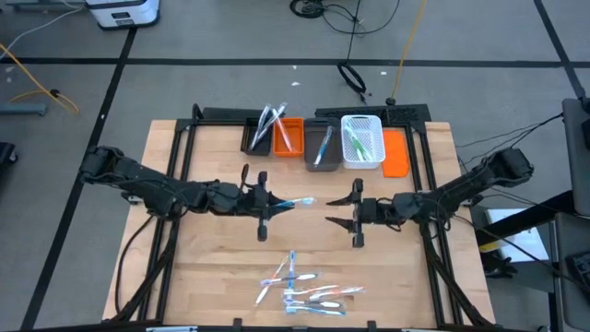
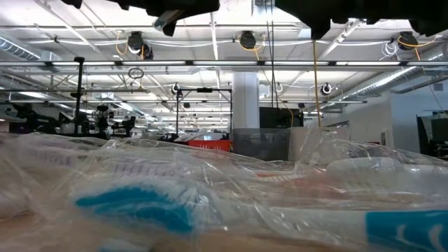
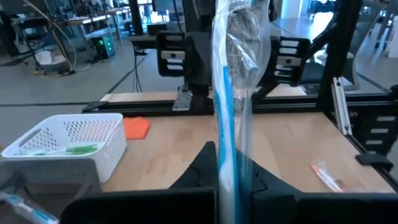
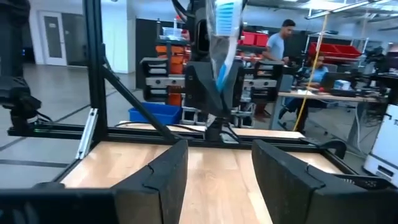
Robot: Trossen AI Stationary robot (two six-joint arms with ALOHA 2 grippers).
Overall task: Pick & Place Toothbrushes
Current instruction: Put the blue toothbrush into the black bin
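Toothbrush (image 1: 293, 202) seemingly pointing rightward, horizontal.

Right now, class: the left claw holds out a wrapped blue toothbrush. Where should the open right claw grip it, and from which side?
The free end. The left claw pinches one end of the wrapped blue toothbrush, which lies level, pointing at the open right claw. Probably come straight in from the right, jaws either side of the tip, clear of the left fingers.

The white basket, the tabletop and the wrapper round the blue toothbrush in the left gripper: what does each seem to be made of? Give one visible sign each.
White basket: probably moulded plastic, matt, with regular perforated walls.
Tabletop: looks like pale wood, with grain and plank seams.
Wrapper round the blue toothbrush, pinched in the left gripper: thin clear film, glossy and crinkled.
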